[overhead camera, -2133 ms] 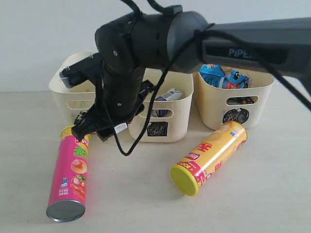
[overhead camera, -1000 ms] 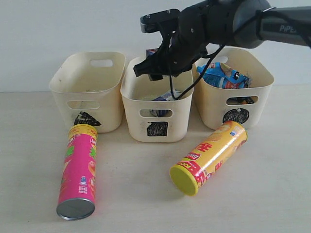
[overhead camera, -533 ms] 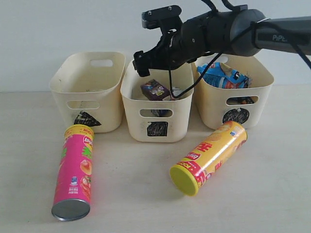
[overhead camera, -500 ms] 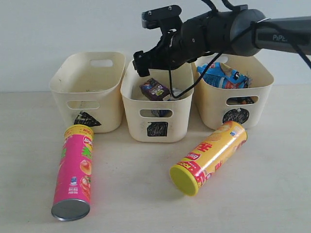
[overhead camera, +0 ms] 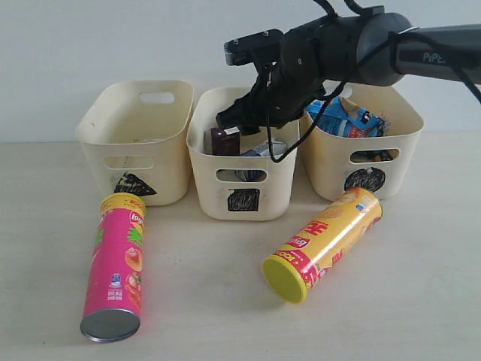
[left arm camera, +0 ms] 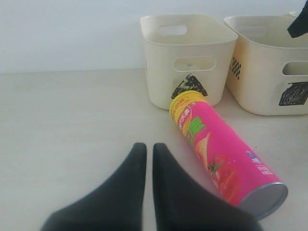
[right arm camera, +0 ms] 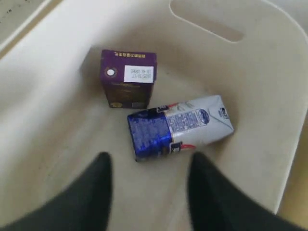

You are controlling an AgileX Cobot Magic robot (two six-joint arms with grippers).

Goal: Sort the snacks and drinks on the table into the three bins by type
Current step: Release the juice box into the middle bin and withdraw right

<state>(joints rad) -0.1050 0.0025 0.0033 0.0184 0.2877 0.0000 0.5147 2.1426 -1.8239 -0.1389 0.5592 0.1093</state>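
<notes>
My right gripper (overhead camera: pixel 239 119) hangs open and empty over the middle bin (overhead camera: pixel 242 197), the one with the square mark. Inside that bin (right arm camera: pixel 57 144) a dark purple carton (right arm camera: pixel 127 79) stands beside a blue and white carton (right arm camera: pixel 180 126) lying on its side; the right gripper (right arm camera: pixel 149 163) is above them. The purple carton (overhead camera: pixel 219 141) shows over the rim. A pink chip can (overhead camera: pixel 114 267) and a yellow chip can (overhead camera: pixel 323 244) lie on the table. My left gripper (left arm camera: pixel 146 149) is shut, well above the table beside the pink can (left arm camera: pixel 221 159).
The left bin (overhead camera: pixel 135 143), marked with a triangle, looks empty. The right bin (overhead camera: pixel 368 162), marked with a circle, holds blue-white noodle bags (overhead camera: pixel 342 116). The right arm stretches across the top right. Pale table (overhead camera: pixel 225 301) lies between the two cans.
The right gripper carried the purple carton over the middle bin and let it go; it dropped in and now stands there. The pink can rolled a little. The left gripper stayed shut.
</notes>
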